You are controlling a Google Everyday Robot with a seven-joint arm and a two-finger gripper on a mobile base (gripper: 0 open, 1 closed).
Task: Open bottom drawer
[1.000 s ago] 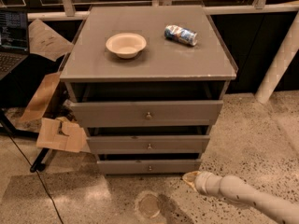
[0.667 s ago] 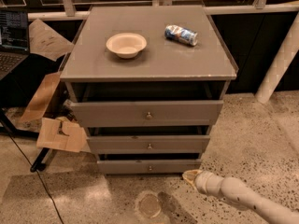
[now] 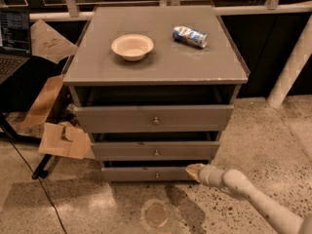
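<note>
A grey cabinet (image 3: 156, 67) with three drawers stands on the speckled floor. The bottom drawer (image 3: 146, 174) is the slimmest front, lowest down, with a small round metal knob (image 3: 157, 175) at its centre. It sticks out a little, like the two above it. My gripper (image 3: 195, 171) is at the end of the white arm coming in from the lower right. Its tip is at the right end of the bottom drawer front, to the right of the knob.
A cream bowl (image 3: 132, 47) and a crumpled blue-white packet (image 3: 189, 36) lie on the cabinet top. Cardboard pieces (image 3: 63, 140) and a laptop (image 3: 13, 38) are at the left, with a black cable (image 3: 34, 179) on the floor. A white post (image 3: 292, 67) stands at the right.
The arm and gripper have moved a little down and forward toward the right end of the bottom drawer. The drawers look unchanged.
</note>
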